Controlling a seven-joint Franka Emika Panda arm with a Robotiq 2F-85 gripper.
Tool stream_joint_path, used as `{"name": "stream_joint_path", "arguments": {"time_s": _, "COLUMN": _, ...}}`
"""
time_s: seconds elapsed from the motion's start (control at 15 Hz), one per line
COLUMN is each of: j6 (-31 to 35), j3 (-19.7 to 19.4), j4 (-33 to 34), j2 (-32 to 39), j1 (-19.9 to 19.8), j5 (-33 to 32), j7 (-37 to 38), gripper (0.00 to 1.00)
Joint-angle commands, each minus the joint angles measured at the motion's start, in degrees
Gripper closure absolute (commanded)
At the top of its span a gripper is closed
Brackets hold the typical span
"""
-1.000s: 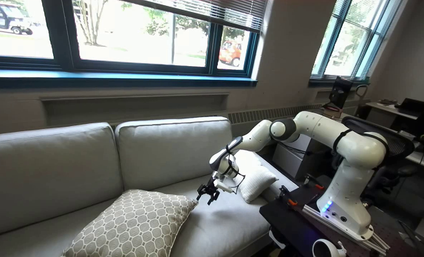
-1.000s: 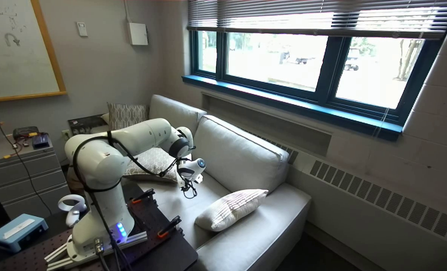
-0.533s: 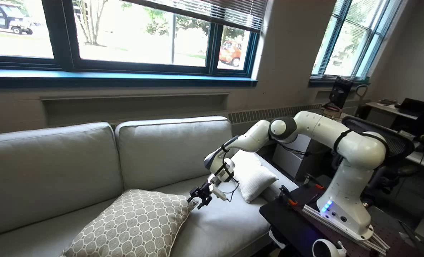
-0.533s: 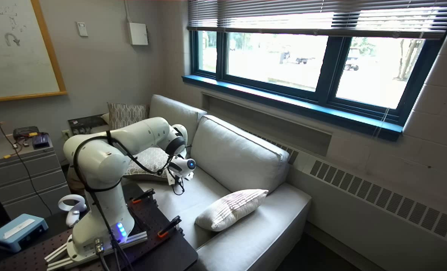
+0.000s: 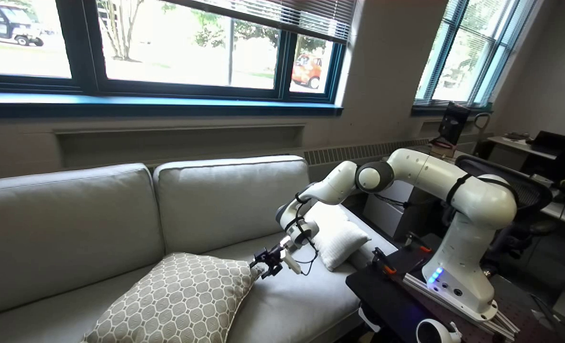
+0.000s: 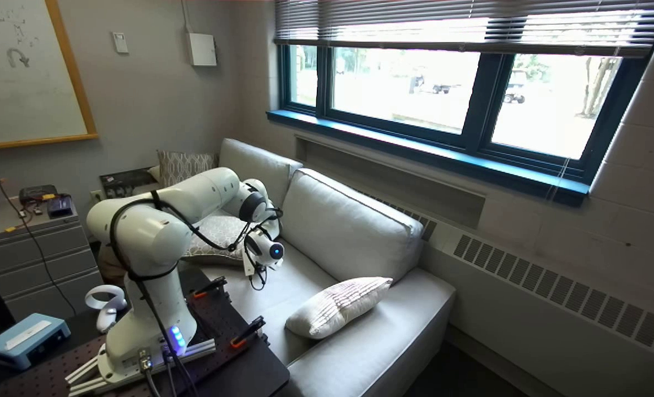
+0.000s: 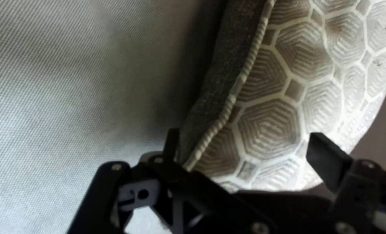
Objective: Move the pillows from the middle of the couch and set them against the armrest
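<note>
The larger patterned pillow (image 5: 182,300), beige with white lattice lines, lies on the seat of the grey couch (image 5: 306,297). At its corner my gripper (image 5: 258,270) stands open. The wrist view shows that corner of the patterned pillow (image 7: 271,126) reaching in between the spread fingers of the gripper (image 7: 245,141); no grip is visible. The small white pillow (image 6: 338,309) leans by the armrest (image 6: 382,344) at the couch's near end in that exterior view. There, the gripper's fingers are hidden by the wrist and the patterned pillow (image 6: 219,234) is partly covered by the arm.
Two big back cushions (image 5: 230,205) line the couch behind the gripper. The robot base stands on a black table (image 6: 260,366) with clamps (image 6: 248,332) along its couch-side edge. A grey-and-white pillow (image 6: 186,168) sits at the couch's far end. A white controller (image 6: 109,314) lies beside the base.
My gripper has moved left in an exterior view, up to the patterned pillow's corner, and the wrist has turned slightly. Both pillows lie where they were; the jaws have stayed open.
</note>
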Motion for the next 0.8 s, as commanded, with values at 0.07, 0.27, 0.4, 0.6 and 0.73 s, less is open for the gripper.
{"name": "stream_joint_path", "arguments": {"time_s": 0.07, "j6": -6.1, "j3": -9.2, "j4": -1.7, "j2": 0.1, "j1": 4.0, "j5": 13.7, "j7": -3.6, "gripper": 0.0}}
{"name": "stream_joint_path", "arguments": {"time_s": 0.27, "j6": -8.2, "j3": -11.9, "j4": -2.8, "j2": 0.2, "j1": 5.2, "j5": 18.4, "j7": -4.3, "gripper": 0.0}}
{"name": "stream_joint_path", "arguments": {"time_s": 0.4, "j6": -6.8, "j3": -9.4, "j4": -2.7, "j2": 0.2, "j1": 3.4, "j5": 17.2, "j7": -5.2, "gripper": 0.0}}
{"name": "stream_joint_path", "arguments": {"time_s": 0.6, "j6": -7.4, "j3": -9.2, "j4": -2.1, "j2": 0.2, "j1": 4.4, "j5": 16.5, "j7": -4.4, "gripper": 0.0}}
{"name": "stream_joint_path", "arguments": {"time_s": 0.73, "j6": -9.9, "j3": -12.6, "j4": -1.6, "j2": 0.2, "j1": 8.6, "j5": 18.6, "j7": -2.4, "gripper": 0.0}}
